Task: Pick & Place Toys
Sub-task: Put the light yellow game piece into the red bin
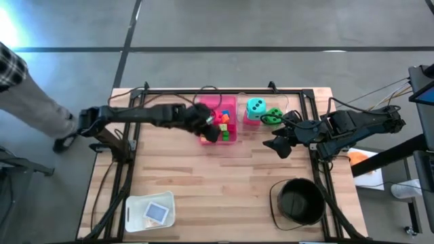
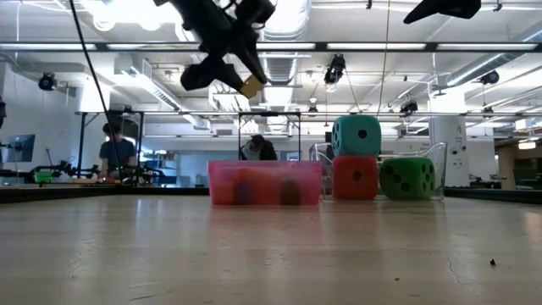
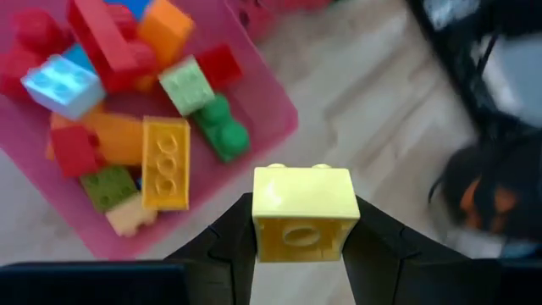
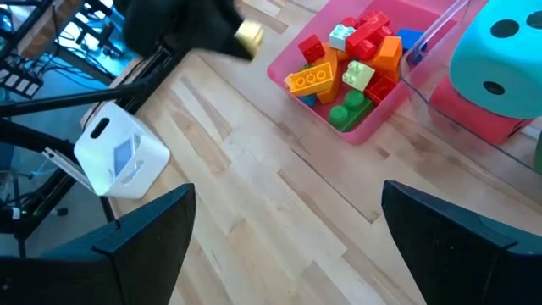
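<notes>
Yellow brick (image 3: 305,212) underside visible between left pincer (image 3: 298,246) fingers.

A pale wooden tabletop (image 1: 203,176) carries everything. Toward twelve o'clock a pink tray (image 1: 231,137) rests on it, with a clear bin (image 1: 293,103) just beside it toward one o'clock. A white open box (image 1: 150,211) lies at seven o'clock and a black round bucket (image 1: 300,201) at five o'clock, well apart.
</notes>
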